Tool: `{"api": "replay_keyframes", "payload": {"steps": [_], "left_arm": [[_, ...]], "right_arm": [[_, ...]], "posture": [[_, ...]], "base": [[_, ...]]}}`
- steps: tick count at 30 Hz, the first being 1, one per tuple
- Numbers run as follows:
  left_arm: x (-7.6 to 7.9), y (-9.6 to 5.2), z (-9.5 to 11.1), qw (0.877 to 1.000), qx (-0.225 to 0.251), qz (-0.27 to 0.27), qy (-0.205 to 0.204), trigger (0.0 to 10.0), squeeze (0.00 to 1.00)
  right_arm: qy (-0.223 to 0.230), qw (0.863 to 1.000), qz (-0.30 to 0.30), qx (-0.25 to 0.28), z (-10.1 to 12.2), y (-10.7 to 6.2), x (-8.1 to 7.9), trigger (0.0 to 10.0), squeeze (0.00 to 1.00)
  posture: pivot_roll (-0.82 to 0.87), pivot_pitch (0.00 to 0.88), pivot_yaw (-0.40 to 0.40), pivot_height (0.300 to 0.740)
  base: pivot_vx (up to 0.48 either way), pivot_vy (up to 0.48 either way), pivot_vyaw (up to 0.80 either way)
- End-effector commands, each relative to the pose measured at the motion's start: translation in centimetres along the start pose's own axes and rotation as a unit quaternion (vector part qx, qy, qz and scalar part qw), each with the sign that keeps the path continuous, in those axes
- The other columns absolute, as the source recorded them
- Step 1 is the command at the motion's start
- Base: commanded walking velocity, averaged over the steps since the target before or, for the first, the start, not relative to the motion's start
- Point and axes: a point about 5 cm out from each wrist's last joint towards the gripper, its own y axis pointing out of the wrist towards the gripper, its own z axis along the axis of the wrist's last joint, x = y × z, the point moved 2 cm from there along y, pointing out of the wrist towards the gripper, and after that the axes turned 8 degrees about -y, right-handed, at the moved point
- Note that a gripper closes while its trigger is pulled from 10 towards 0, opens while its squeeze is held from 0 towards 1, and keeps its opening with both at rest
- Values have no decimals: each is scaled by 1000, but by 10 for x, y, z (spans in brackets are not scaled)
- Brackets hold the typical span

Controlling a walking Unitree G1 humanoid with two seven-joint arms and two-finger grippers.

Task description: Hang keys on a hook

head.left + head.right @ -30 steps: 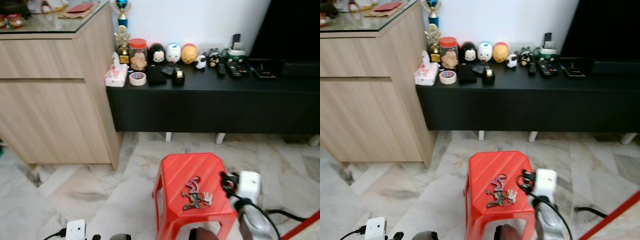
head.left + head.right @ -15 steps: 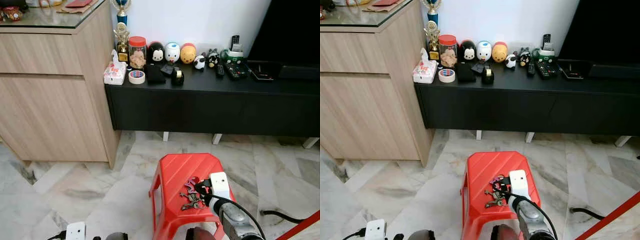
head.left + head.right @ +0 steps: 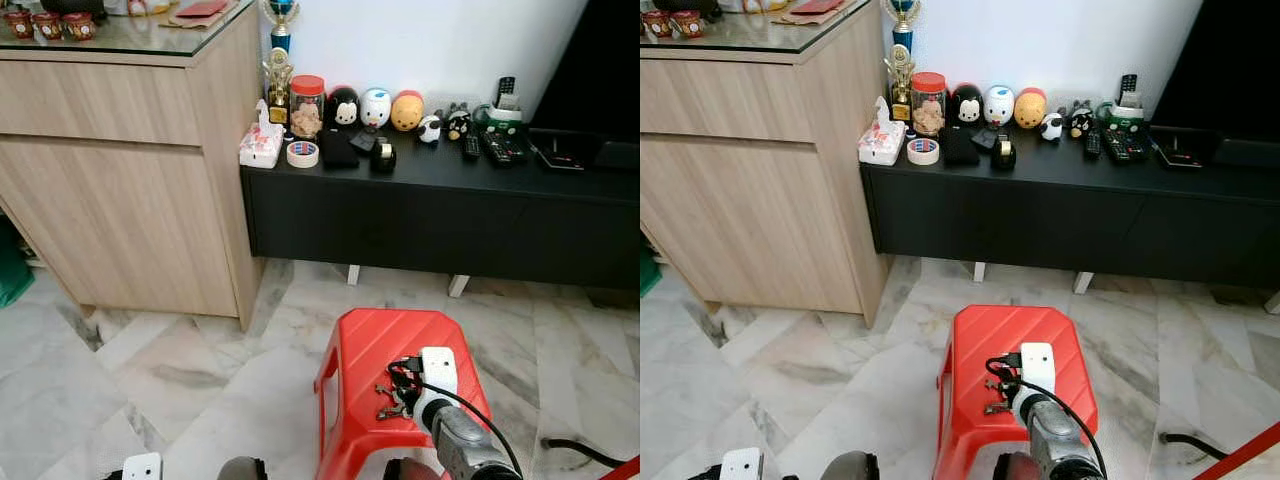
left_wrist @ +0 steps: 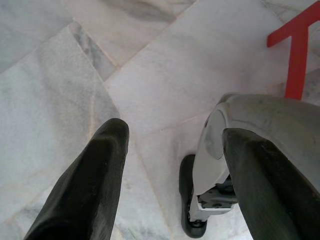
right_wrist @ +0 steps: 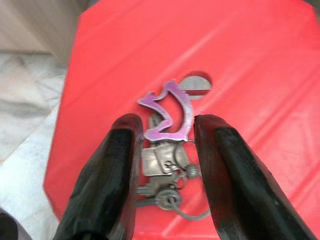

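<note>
Left eye view: the right hand (image 3: 403, 385) reaches over the red stool (image 3: 372, 345), its black fingers down at the keys (image 3: 390, 402), which lie near the middle of the stool's top. Behind stands a black cabinet (image 3: 440, 215) beside a wooden cabinet (image 3: 130, 190).

Left wrist view: the left hand (image 4: 172, 175) hangs over the marble floor (image 4: 150, 65), fingers spread wide, holding nothing.

Right wrist view: the right hand's fingers (image 5: 122, 165) are spread on either side of the key bunch, with its purple carabiner (image 5: 170, 117) between them; I cannot tell whether they touch it.
</note>
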Motion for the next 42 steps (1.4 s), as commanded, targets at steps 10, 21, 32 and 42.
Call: {"api": "replay_keyframes", "payload": {"steps": [10, 21, 32, 42], "left_arm": [[4, 2, 5, 1000, 7, -7, 7, 10000, 0], [0, 0, 1, 1000, 1, -6, 15, 10000, 0], [-1, -2, -3, 1000, -4, -5, 19, 10000, 0], [-1, -4, -10, 1000, -14, -5, 22, 10000, 0]], "right_arm": [[10, 1000, -24, 16, 13, 2, 5, 10000, 0], [-16, 999, -36, -32, -1, 1, 9, 10000, 0], [-15, 999, -25, -33, 0, 2, 8, 10000, 0], [-20, 999, -34, -27, 0, 1, 11, 10000, 0]], "posture": [[136, 0, -67, 605], [147, 0, -63, 605], [151, 0, -60, 601], [153, 0, -58, 584]], "base": [[0, 0, 0], [0, 0, 0], [0, 0, 0], [0, 0, 0]]}}
